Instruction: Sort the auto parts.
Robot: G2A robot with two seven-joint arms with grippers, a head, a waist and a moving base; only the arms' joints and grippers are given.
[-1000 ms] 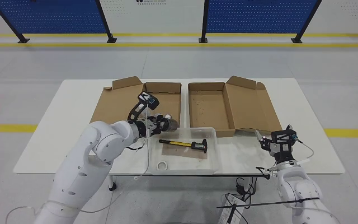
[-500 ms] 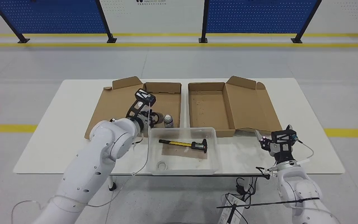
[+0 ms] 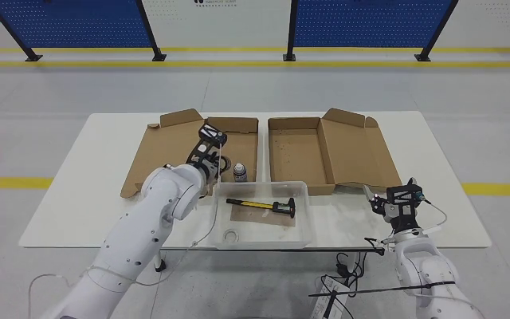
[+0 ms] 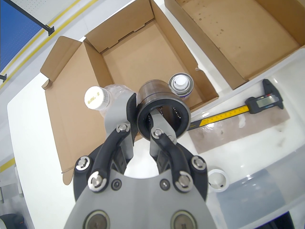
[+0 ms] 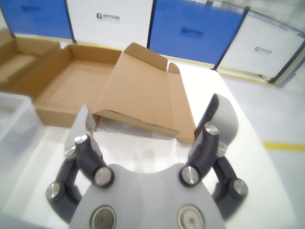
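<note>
Shifted since a second ago: left tool (image 4: pixel 143 110), only slightly, still above the near end of the left cardboard box (image 4: pixel 133 55), the arm folded in closer behind it. Still clamped on the linear bearing (image 4: pixel 164 106), one finger inside the bore, the other pressed against the outer wall.

Below, a white worktop (image 3: pixel 96 183) on a pale grey floor (image 3: pixel 255 88) crossed by yellow lines (image 3: pixel 239 62), with blue mesh screens (image 3: pixel 72 20) on black posts along the back of the room. On the worktop, two shallow open boxes side by side with flaps spread, and a clear plastic bin just in front of them.

Linear bearing: a short, glossy, dark metal cylinder with a thick black end ring and an open bore, held tilted in the air over the left box. Standing upright in that box, close under it, a clear bottle (image 4: pixel 97 97) with a white cap and a small spray can (image 4: pixel 181 84).

In the bin, a yellow-and-black digital caliper (image 4: pixel 238 111) lying on a brown sheet (image 4: pixel 238 129), and a white ring (image 4: pixel 217 177) near the front.

Right cardboard box (image 4: pixel 238 24): a speckled, stained floor.

Right tool (image 5: pixel 149 104): fingers spread wide, gripping nothing, near the right front of the worktop, just before the right box's spread flap.
</note>
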